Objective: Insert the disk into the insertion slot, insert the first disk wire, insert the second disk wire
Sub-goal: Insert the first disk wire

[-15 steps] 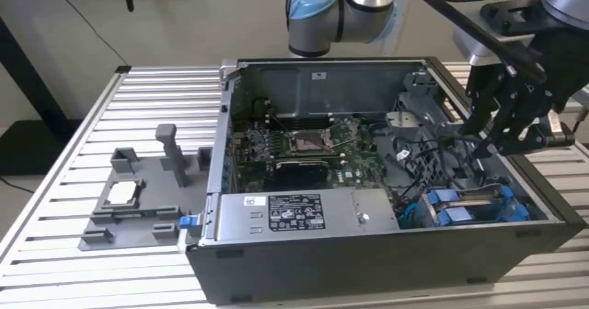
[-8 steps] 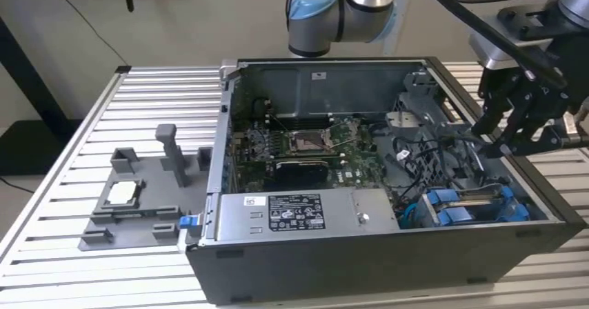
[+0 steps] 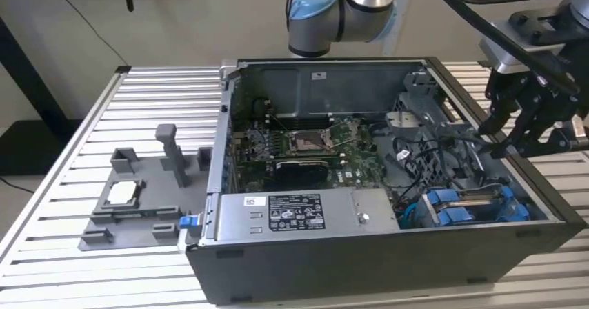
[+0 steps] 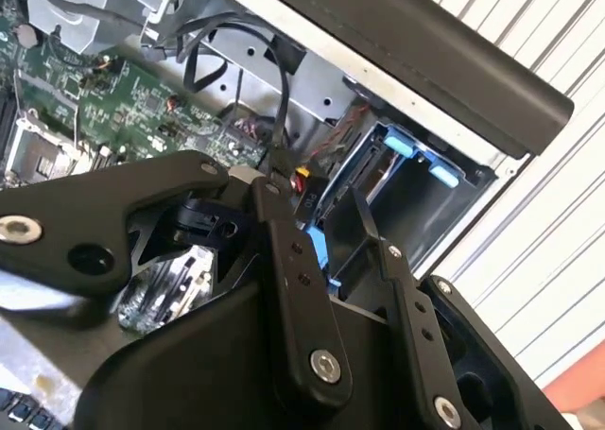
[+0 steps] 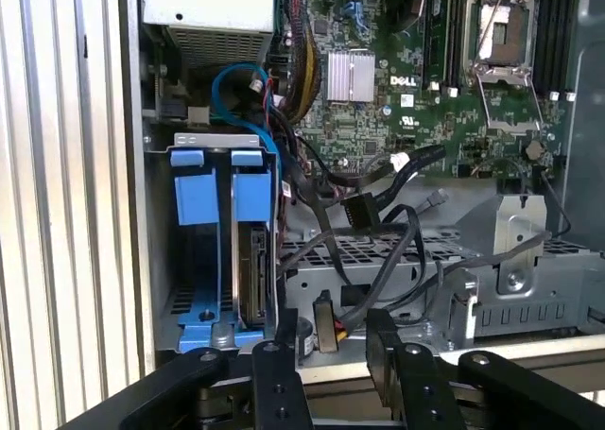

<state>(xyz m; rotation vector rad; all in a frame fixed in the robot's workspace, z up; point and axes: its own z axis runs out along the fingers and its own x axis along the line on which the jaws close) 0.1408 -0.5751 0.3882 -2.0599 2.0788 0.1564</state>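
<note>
Slatted metal table; arm angled down over open computer case, gripper fingers apart, near insertion slot.

A slatted metal table carried an open computer case, lying on its side. Just beside the case, on the exterior view's left, a grey plastic fixture with upright posts sat flat on the slats.

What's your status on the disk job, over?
Gripper near insertion slot, at a wire plug. Disk sits in the slot. Loose black wires crowd alongside.
</note>
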